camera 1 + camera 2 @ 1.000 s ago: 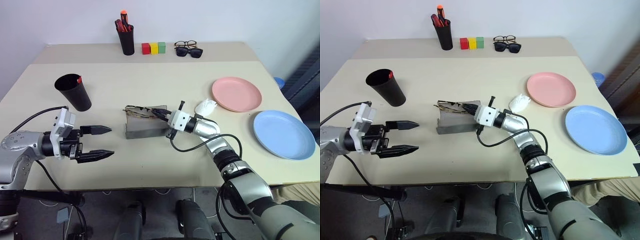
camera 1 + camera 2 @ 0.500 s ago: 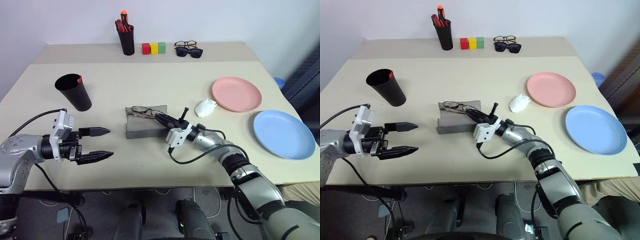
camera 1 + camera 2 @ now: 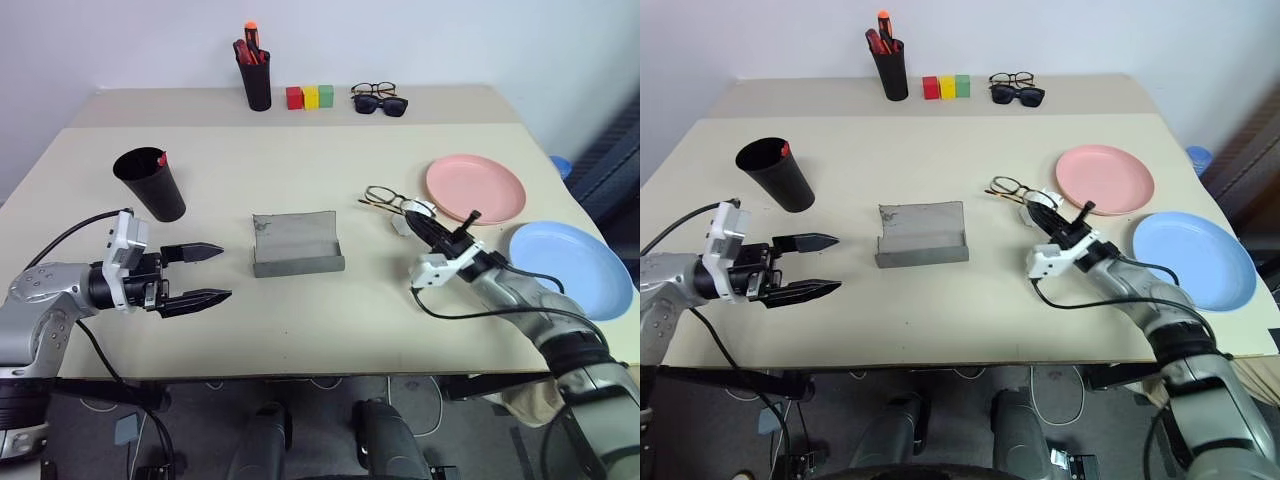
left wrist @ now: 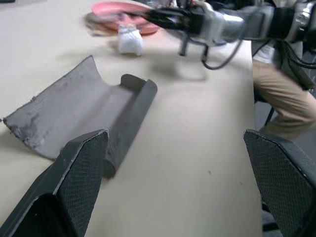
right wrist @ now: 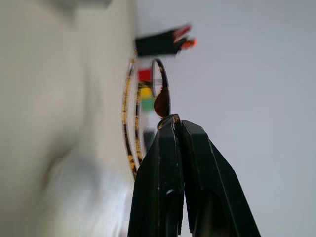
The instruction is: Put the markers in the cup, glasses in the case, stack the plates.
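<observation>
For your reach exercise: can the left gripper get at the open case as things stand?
Probably yes: the left gripper is open, pointing at the case, bare table between.

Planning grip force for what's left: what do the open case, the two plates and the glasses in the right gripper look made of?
Case: grey, matte, felt-like, with scuffed edges; probably fabric over a stiff shell.
Pink plate and blue plate: smooth, evenly coloured, faintly glossy; likely plastic.
Glasses, held by the right gripper: thin dark rims, clear lenses; apparently plastic.
</observation>
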`<state>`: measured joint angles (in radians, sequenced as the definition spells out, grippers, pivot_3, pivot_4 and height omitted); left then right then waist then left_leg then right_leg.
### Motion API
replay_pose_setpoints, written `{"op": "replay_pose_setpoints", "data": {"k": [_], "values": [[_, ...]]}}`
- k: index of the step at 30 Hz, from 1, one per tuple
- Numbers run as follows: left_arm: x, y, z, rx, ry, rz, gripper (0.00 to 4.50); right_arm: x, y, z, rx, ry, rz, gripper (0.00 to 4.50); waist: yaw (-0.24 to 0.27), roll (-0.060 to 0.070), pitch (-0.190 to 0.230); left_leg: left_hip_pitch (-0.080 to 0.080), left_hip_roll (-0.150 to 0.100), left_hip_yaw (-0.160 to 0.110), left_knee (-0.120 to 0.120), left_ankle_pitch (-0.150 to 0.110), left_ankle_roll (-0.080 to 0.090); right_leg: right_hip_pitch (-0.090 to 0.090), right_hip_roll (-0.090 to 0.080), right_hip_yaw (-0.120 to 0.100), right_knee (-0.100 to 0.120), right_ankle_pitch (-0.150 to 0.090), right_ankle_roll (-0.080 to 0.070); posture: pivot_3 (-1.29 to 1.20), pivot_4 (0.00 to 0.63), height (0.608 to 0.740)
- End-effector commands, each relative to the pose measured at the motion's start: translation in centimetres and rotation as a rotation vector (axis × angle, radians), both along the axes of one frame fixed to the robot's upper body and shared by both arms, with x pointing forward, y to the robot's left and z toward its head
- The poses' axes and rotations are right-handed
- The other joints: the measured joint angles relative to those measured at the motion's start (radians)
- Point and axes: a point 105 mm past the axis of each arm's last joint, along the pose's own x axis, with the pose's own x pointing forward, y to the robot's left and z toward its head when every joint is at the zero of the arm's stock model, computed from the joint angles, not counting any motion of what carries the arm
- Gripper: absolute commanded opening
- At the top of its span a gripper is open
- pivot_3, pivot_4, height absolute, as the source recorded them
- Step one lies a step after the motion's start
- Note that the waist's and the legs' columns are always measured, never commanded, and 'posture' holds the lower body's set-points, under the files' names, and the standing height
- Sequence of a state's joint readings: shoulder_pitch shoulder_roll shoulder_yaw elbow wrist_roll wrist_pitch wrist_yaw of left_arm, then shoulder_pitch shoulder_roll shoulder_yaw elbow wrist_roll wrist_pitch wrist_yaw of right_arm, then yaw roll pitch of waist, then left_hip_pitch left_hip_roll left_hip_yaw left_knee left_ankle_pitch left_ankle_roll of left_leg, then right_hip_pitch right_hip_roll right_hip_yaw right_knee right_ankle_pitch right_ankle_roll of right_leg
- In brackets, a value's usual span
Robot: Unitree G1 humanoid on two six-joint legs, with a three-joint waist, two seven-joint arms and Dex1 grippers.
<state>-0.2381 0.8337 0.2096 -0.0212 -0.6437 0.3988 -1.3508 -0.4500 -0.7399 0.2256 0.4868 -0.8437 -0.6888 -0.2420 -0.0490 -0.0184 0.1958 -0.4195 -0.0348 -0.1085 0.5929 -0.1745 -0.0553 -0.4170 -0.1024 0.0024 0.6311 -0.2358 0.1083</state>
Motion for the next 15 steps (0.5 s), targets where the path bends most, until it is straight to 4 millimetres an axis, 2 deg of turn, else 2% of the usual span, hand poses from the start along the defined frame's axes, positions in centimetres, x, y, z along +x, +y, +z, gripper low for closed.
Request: {"op": "replay_pose_setpoints", "data": {"k": [1,4,8,15], "values": [[0.6,-0.3,0.7,-0.002,-0.051,-0.012,4.50,-0.4,0.3,1.2,-0.031,-0.073,0.001,0.04,-0.006,0.000,0.000,0.001,0.000,0.001,0.000,0.000,0.000,0.000,0.000,0.001,0.000,0.000,0.000,0.00,0.150,0.740],[1.2,-0.7,0.8,-0.012,-0.066,-0.018,4.50,-1.4,0.3,0.3,-0.070,-0.071,0.002,0.04,-0.003,0.000,0.000,0.005,0.000,0.001,0.000,0.000,0.000,0.004,0.000,0.001,0.000,0.000,0.000,0.00,0.150,0.740],[1.5,-0.9,0.8,-0.020,-0.070,-0.020,4.50,-2.2,0.0,0.3,-0.103,-0.094,-0.017,0.04,0.005,0.000,0.000,0.006,0.000,0.001,0.000,0.000,0.001,0.006,0.000,0.002,-0.001,0.000,0.000,0.00,0.150,0.740],[0.6,-1.0,-0.7,0.030,-0.016,-0.113,4.50,-3.2,-1.4,-1.9,-0.149,-0.045,-0.084,0.04,0.007,0.000,0.000,0.007,0.000,0.001,0.000,0.000,0.001,0.008,0.000,0.001,-0.002,0.000,0.000,0.00,0.150,0.740]]}}
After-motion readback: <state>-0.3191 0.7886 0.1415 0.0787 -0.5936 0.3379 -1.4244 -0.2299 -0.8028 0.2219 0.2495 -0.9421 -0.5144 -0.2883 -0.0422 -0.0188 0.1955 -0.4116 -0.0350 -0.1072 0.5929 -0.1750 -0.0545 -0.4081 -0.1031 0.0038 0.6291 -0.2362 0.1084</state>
